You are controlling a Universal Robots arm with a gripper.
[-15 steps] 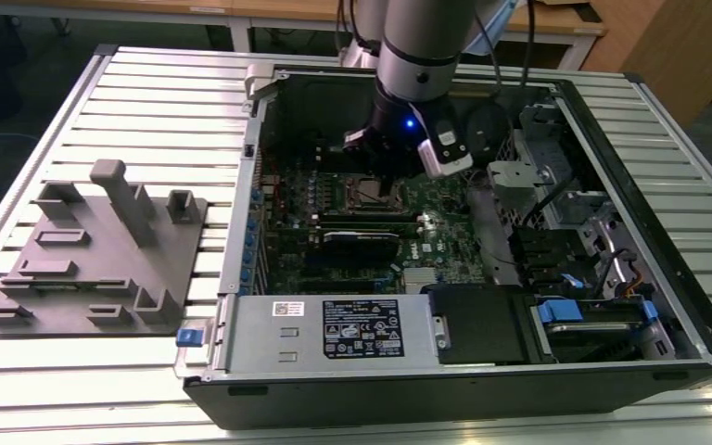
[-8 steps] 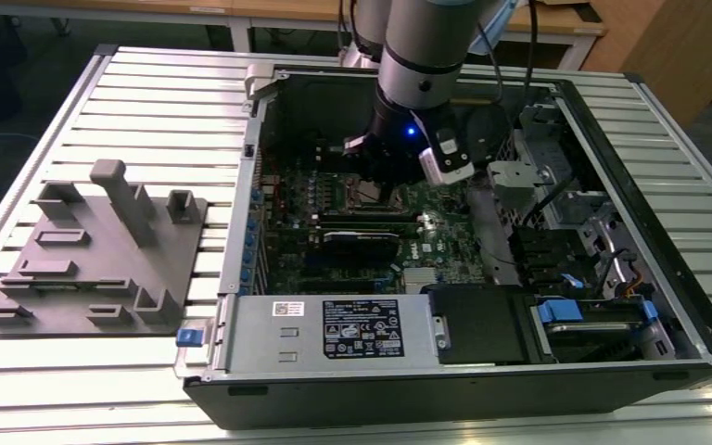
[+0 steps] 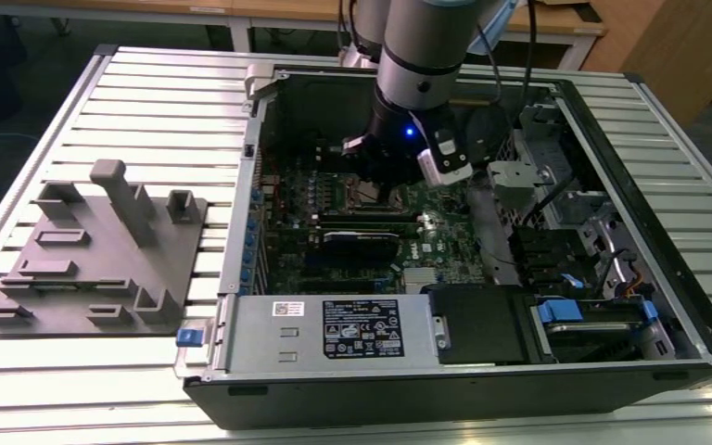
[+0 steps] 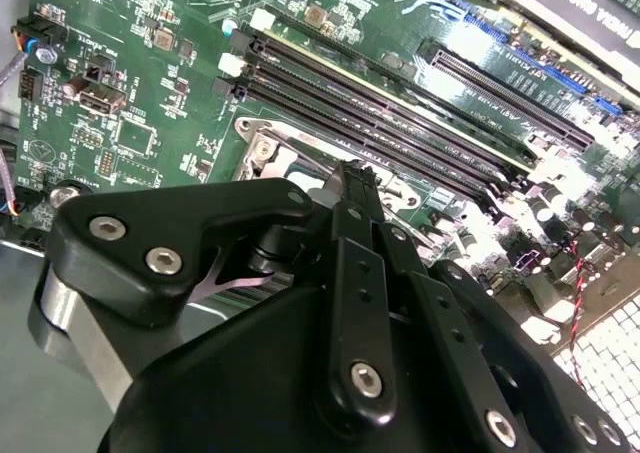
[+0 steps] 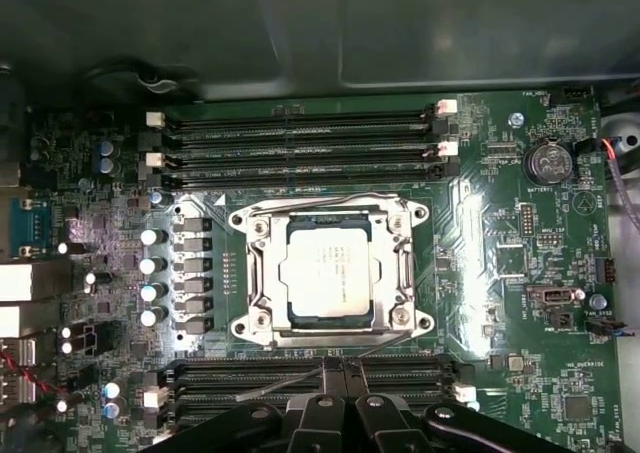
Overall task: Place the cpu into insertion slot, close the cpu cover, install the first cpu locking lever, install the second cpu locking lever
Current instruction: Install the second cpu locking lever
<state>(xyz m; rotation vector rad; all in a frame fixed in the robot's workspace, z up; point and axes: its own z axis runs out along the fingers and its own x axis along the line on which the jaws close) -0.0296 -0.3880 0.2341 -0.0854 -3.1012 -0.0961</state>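
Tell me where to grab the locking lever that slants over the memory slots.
Its free end, away from the cpu cover: the locking lever is a thin rod, seemingly raised off the board there. Come from above, pinching across it.

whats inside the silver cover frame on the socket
The square silver-topped cpu sits inside the silvery metal cover frame, showing through its cut-out. The socket's contact grid beneath is hidden by the chip.
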